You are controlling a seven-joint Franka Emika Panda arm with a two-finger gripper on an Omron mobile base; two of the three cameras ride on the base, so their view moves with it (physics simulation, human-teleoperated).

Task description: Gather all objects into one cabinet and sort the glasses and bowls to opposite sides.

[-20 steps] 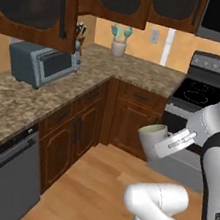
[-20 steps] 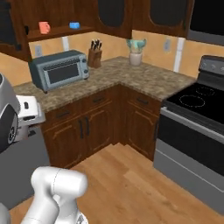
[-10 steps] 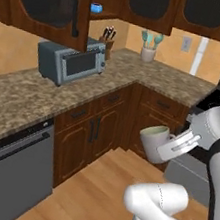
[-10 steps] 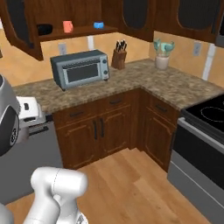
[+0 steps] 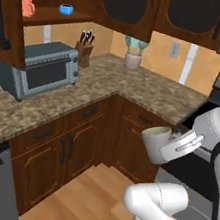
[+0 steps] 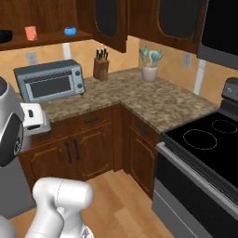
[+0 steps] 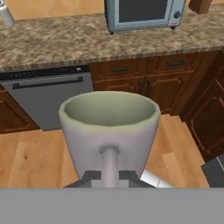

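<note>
A pale greyish-white cup (image 5: 153, 141) hangs in mid-air over the wooden floor, and my gripper (image 5: 171, 145) is shut on its handle. In the hand view the cup (image 7: 109, 124) is upright and looks empty, with its handle running down its near wall. High on the wall, the dark wooden cabinet (image 5: 52, 18) stands open. Its shelf carries a coral-orange cup (image 5: 27, 7) and a blue mug (image 5: 66, 9). From the right base view the same shelf (image 6: 44, 40) shows the coral cup (image 6: 31, 32), the blue mug (image 6: 70, 31) and a black bowl (image 6: 4, 36) at the frame's left edge.
A grey toaster oven (image 5: 38, 68) sits on the speckled counter (image 5: 150, 91) below the open cabinet, with a knife block (image 5: 83, 52) and a utensil holder (image 5: 133, 58) farther along. A black stove (image 6: 204, 139) is on the right and a dishwasher (image 7: 48, 94) under the counter. The cabinet's open door (image 5: 6, 29) juts out.
The whole picture has shifted: the base has moved, bringing the toaster oven and the open cabinet closer and further left. The cup stays held in the shut gripper.
</note>
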